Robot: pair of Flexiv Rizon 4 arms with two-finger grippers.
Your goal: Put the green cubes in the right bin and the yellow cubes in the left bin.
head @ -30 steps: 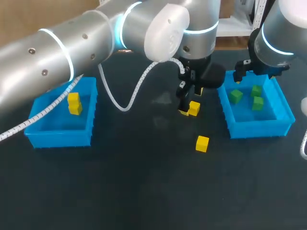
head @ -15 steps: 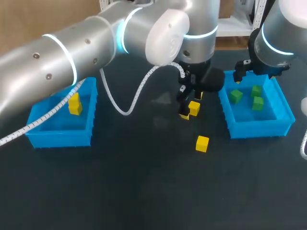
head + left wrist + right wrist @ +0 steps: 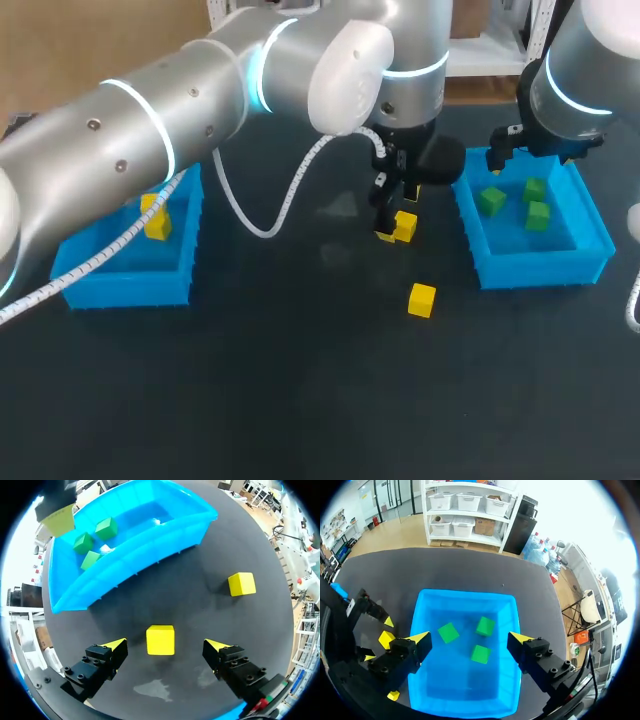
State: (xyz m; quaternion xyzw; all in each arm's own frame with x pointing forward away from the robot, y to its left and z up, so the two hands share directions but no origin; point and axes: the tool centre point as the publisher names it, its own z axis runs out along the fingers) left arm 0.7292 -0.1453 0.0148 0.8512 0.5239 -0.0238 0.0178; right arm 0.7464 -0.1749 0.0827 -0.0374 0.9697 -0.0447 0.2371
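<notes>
1. The left claw point(image 3: 164, 646) is spread wide, its tips pointing down at the table point(image 3: 200, 615).
2. A yellow cube point(image 3: 160, 639) lies on the table between its fingers. A gap shows on each side, so neither finger touches the cube and the claw holds nothing.
3. A second yellow cube point(image 3: 242, 584) lies alone on the table, ahead of this claw and out past one finger, well apart from the first.
4. The right bin point(image 3: 135, 555) stands straight ahead of the left claw, its long wall near the first cube. Three green cubes point(image 3: 92, 542) lie together towards one end of the bin.
5. The right claw point(image 3: 468, 639) hangs over that bin, also wide open and holding nothing.
6. Under the right claw, three green cubes lie between its fingers. All three rest on the bin floor, apart from the fingers.
7. From the right claw, the left claw shows just beside the bin's outer wall, with the yellow cube at its tips.
8. The left bin point(image 3: 130, 282) sits far from both claws, under the left arm point(image 3: 150, 120). There is yellow inside it, partly hidden by the arm's cable point(image 3: 120, 225).
</notes>
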